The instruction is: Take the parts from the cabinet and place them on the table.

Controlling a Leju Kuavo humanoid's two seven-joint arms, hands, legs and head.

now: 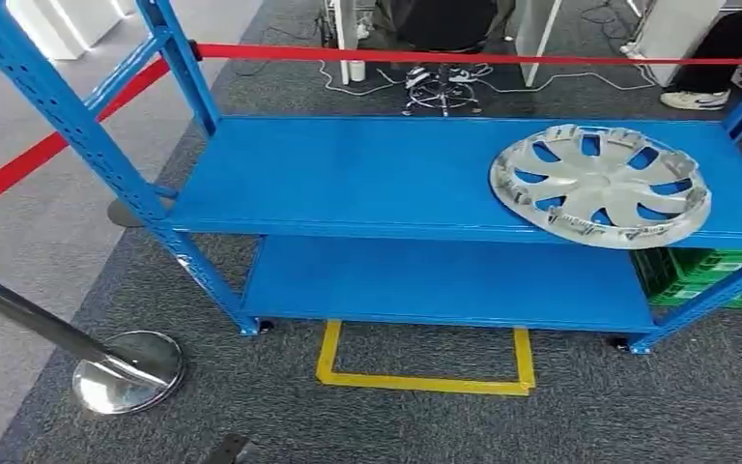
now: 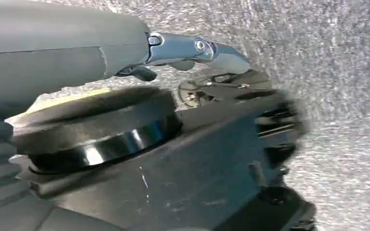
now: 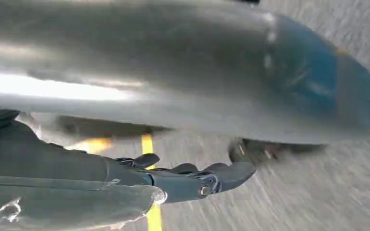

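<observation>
While both hands hang, hubcap (image 1: 600, 185) lies on shelf (image 1: 348, 179).

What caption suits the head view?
Silver hubcap lying on the blue rack's upper shelf, above a yellow floor marking.

Green crate (image 1: 710, 271) at 3 o'clock: mostly hidden behind rack shelf (image 1: 367, 174), cut by frame edge. Seated person (image 1: 444, 24) at 12 o'clock cropped at top. Left hand (image 2: 192, 50) and right hand (image 3: 192, 178): sharp, fingers nearly straight.
</observation>
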